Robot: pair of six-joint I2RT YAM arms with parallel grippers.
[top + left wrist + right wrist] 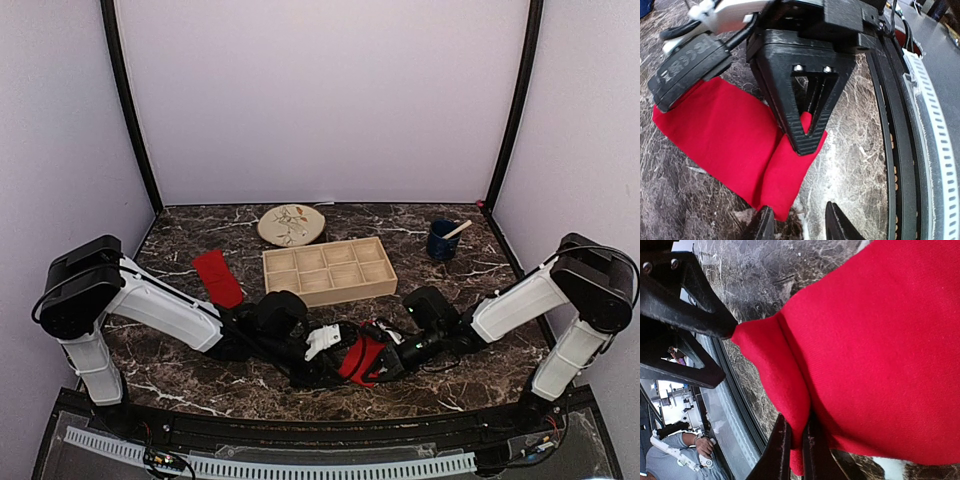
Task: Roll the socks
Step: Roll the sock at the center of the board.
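Sock one (880, 350): fold pinched by your right fingers (776, 450); left fingers (837, 225) spread alongside. Sock two (217, 277): flat on desk (180, 250).

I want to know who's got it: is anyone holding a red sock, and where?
The right gripper pinches the near red sock by a fold at its edge. The left gripper is open, holding nothing.
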